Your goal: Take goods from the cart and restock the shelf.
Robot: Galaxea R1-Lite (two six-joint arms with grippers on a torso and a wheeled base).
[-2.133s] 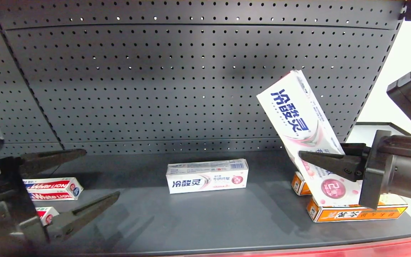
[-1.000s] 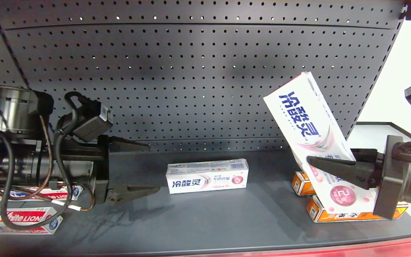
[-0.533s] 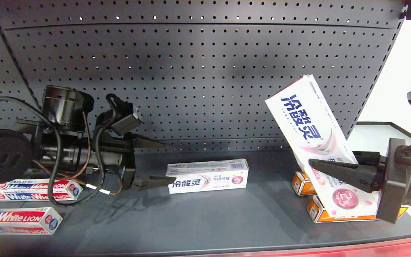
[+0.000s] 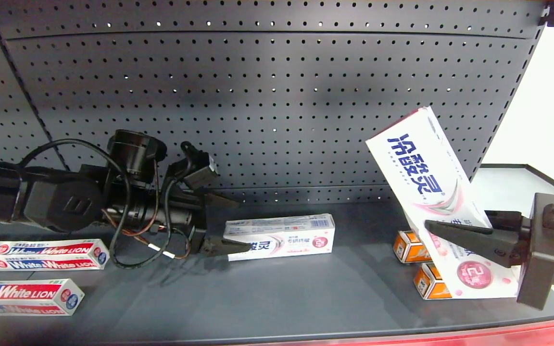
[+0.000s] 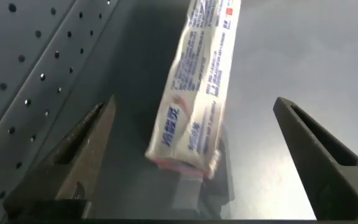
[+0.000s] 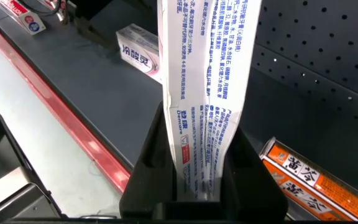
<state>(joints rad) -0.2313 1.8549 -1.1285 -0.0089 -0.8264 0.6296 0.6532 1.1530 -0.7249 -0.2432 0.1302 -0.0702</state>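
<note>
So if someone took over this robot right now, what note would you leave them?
Left gripper: open, fingers either side of the left end of the lying box in the middle of the shelf, not gripping.
Right gripper: shut on a tilted box, its lower end over the orange boxes at the right.
Done: one box lies on the shelf.
To do: set the tilted box down, probably beside the lying box.

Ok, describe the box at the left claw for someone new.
On the dark shelf deck, look to the middle, between the red-and-white boxes at left and the orange boxes at right. The white toothpaste box lies flat there, alone, one end inside the open left claw; its twin is held tilted in the right claw.
</note>
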